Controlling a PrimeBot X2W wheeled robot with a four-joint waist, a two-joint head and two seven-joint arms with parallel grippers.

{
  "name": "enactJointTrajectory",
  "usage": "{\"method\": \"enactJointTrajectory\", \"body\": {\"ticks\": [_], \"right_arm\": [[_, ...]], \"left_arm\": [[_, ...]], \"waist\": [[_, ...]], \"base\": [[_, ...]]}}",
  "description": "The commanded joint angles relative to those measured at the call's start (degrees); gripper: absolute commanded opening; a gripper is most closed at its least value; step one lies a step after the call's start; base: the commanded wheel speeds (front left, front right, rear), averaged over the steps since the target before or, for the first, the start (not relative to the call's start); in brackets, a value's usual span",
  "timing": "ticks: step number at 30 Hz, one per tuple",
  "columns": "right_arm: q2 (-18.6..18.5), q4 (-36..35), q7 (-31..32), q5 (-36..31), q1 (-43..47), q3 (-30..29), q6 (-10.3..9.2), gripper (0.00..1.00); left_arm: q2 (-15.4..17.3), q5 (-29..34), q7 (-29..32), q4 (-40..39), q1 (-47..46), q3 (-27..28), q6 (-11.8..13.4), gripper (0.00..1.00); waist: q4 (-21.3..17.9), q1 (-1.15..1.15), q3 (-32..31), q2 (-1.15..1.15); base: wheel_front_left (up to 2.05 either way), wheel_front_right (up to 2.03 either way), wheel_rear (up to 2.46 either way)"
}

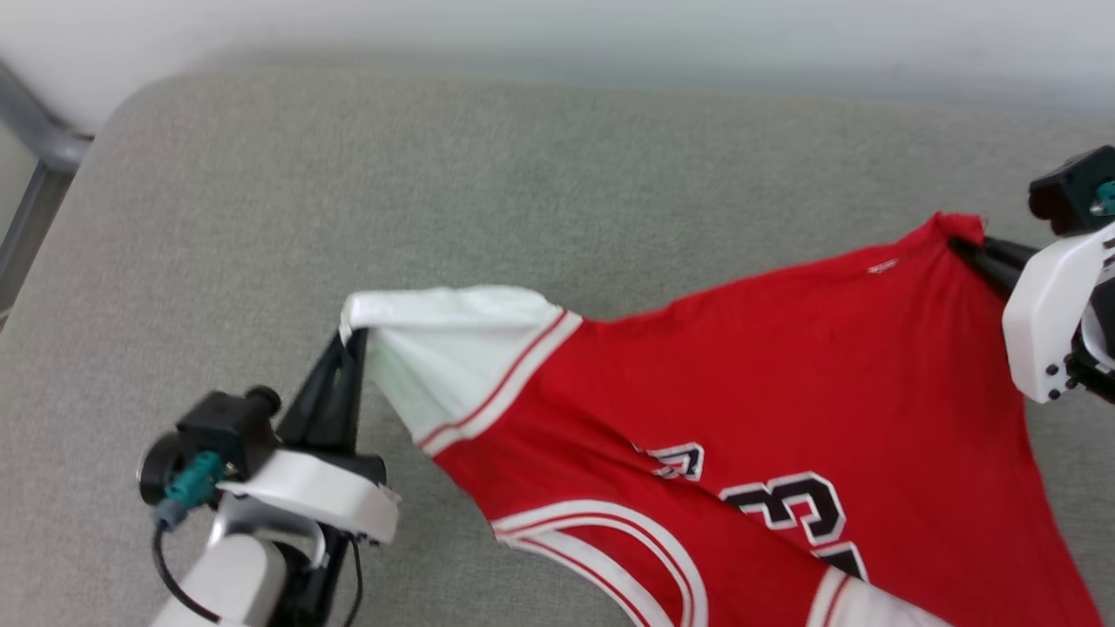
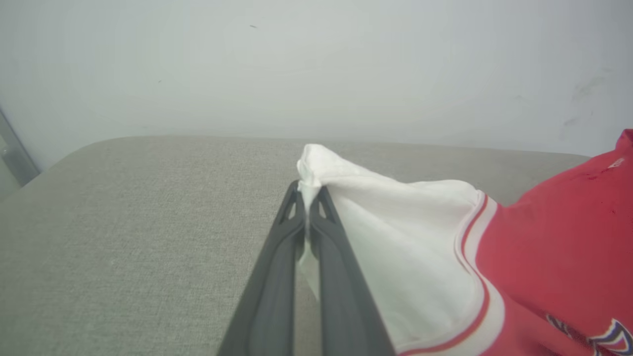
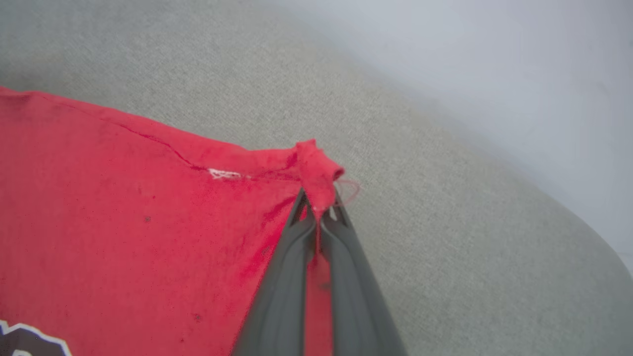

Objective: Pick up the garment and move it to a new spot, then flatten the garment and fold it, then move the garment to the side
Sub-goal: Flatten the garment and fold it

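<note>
Stretching between both grippers in the head view, the garment (image 1: pixel 784 374) lies with its long axis across the bench (image 1: pixel 348 174), left to right. Its white sleeve (image 1: pixel 444 366) is at the left gripper (image 1: pixel 350 335) and a red corner (image 1: pixel 958 228) at the right gripper (image 1: pixel 969 248). Each arm is at its own end, so neither has to reach across. The print (image 1: pixel 788 505) faces up, and the lower body of the garment runs off the near edge of the view. The top edge looks taut; how much cloth rests on the bench I cannot tell. Bare bench lies beyond, toward the far edge and the rounded far-left corner — that looks like the room for a shift.

In the left wrist view, the left gripper (image 2: pixel 309 193) has its jaws pressed together on a pinch of sleeve (image 2: pixel 395 237), which pokes out past the tips. The red body trails off to the right. Bench lies open ahead up to the wall (image 2: pixel 316 64).

In the right wrist view, the right gripper (image 3: pixel 319 205) is clamped on the bunched corner (image 3: pixel 316 168) — the red cloth spreads left from the tips. Bare bench lies ahead and to the right, its edge curving close by, so I judge there is less room on that side.
</note>
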Motion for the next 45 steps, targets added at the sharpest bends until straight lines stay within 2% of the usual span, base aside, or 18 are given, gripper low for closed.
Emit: {"method": "enactJointTrajectory", "body": {"ticks": [1, 10, 17, 29, 37, 45], "right_arm": [[-0.5, -1.0, -0.9, 0.3, 1.0, -1.1, -0.08, 0.0], [0.1, -8.1, -4.0, -1.8, 2.5, -10.3, -0.08, 0.0], [2.7, -14.8, -2.4, -5.0, 2.6, -18.7, -0.08, 0.0], [6.3, -22.5, 2.9, -9.5, -3.7, -27.8, -0.08, 0.0], [8.8, -20.8, 4.8, -10.7, -14.1, -27.9, -0.08, 0.0], [12.0, -10.1, 2.6, -14.0, -31.3, -26.7, -0.08, 0.0]], "left_arm": [[1.0, 0.5, 0.5, -1.1, -1.6, 0.5, 0.0, 0.0], [5.9, 3.2, 5.9, -8.0, -11.2, 1.5, -0.8, 0.0], [7.5, 4.8, 9.7, -10.1, -23.5, 1.4, -3.1, 0.0], [5.2, 5.6, 13.3, -8.5, -43.0, 0.0, -6.3, 0.0], [3.4, 5.4, 13.4, -1.8, -56.7, 0.4, -8.7, 0.0], [2.5, 6.8, 13.2, 9.1, -72.8, 0.0, -11.4, 0.0]], "waist": [[-2.0, 0.0, -2.8, 0.0], [-4.5, 0.0, -5.9, 0.0], [-5.8, 0.0, -6.2, 0.0], [-6.7, 0.0, -1.6, 0.0], [-7.5, 0.0, 5.9, 0.0], [-8.8, 0.0, 14.3, 0.0]], "base": [[0.0, 0.0, 0.0], [0.0, 0.0, 0.0], [0.0, 0.0, 0.0], [0.0, 0.0, 0.0], [0.0, 0.0, 0.0], [0.0, 0.0, 0.0]]}}
